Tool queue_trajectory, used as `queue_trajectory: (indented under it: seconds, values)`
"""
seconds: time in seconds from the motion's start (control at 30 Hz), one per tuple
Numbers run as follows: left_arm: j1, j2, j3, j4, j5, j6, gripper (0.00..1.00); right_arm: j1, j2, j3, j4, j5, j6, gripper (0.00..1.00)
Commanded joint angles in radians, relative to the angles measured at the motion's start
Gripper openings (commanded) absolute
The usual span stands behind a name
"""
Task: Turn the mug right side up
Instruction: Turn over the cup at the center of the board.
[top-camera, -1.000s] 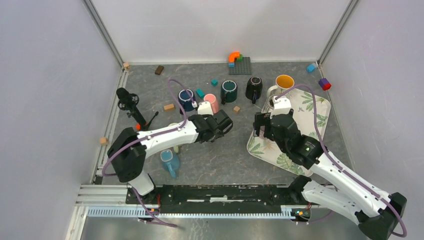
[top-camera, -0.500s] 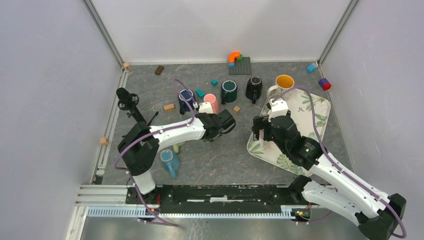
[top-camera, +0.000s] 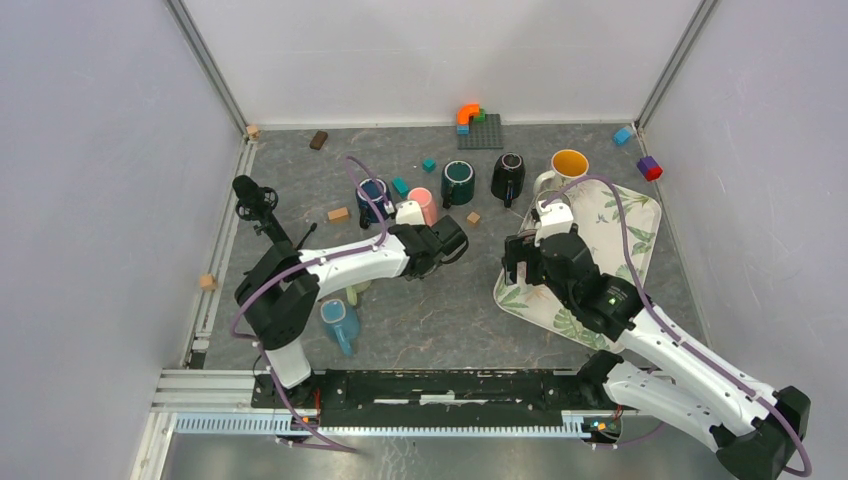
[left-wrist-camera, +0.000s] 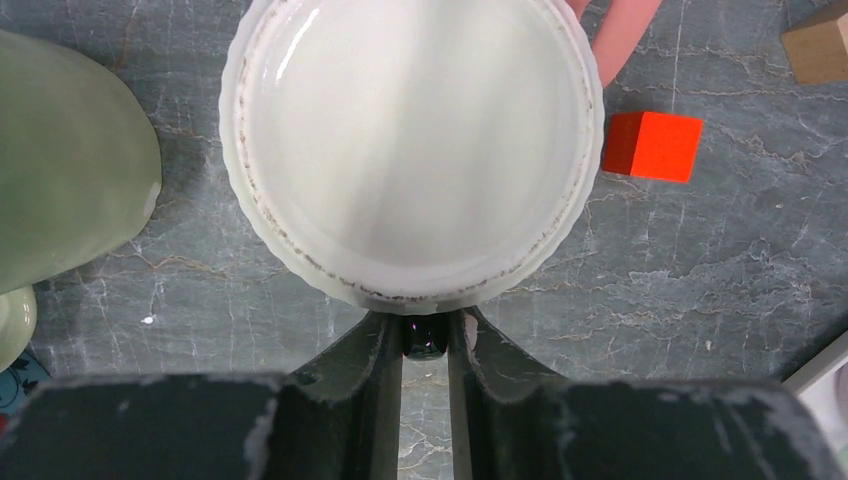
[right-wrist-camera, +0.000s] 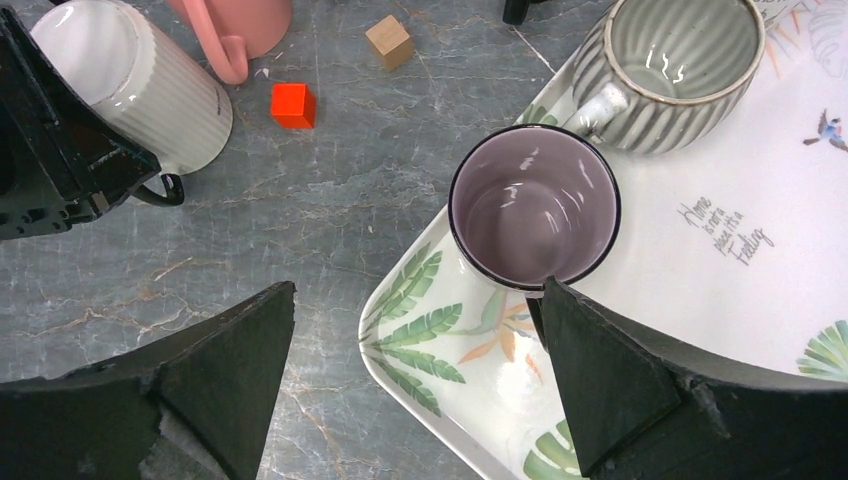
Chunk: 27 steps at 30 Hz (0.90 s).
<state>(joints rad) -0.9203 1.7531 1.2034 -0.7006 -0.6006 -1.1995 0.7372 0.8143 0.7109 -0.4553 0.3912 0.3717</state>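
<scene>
**Inverting the mug, grasp phase.** The left claw (left-wrist-camera: 424, 335) is narrow, its two fingers pinched on the dark handle (right-wrist-camera: 165, 190) of the white mug (left-wrist-camera: 412, 140). The mug sits mid-desk, between the two arms. Its base faces up towards the left wrist camera, and the right wrist view shows the ribbed body tilted. Whether its mouth touches the desk (left-wrist-camera: 650, 280) cannot be told. A red cube (left-wrist-camera: 652, 146) lies just beside the mug, and the pink mug (right-wrist-camera: 235, 15) stands near it on the far side. The right claw (right-wrist-camera: 417, 288) hangs wide and holds nothing. It is over the edge of the tray (right-wrist-camera: 650, 330), next to the purple mug (right-wrist-camera: 533, 205) and well apart from the white one.

The step in hand is judged to be the flip.
- The grip is on a thin handle, off the mug's centre, so the body may swing about the fingers; the pinch should be firm before any lift.
- The mug should be raised clear of the desk, then the wrist rolled slowly until the mouth faces up.
- The turn is best swept away from the cube and pink mug.
- The base should sit flat on the desk before the fingers part.
</scene>
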Motion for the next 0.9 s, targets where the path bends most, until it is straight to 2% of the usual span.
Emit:
queue_trajectory:
  seconds: [0.0,0.17,0.43,0.7,0.87]
  values:
    - [0.003,-0.056,-0.028,0.086,-0.015,0.082,0.02,-0.004,-0.004,-0.002,0.056,-0.027,0.010,0.98]
    - [0.003,-0.180,-0.125,0.240,0.037,0.164,0.02,-0.008,0.004,-0.012,0.090,-0.059,0.029,0.98]
    - [0.004,-0.339,-0.231,0.392,0.161,0.227,0.02,-0.028,0.020,-0.045,0.193,-0.168,0.099,0.98]
    - [0.065,-0.459,-0.353,0.581,0.335,0.132,0.02,-0.094,0.038,-0.094,0.318,-0.351,0.217,0.98]
    - [0.104,-0.502,-0.436,0.753,0.433,0.025,0.02,-0.104,0.037,-0.161,0.426,-0.471,0.303,0.98]
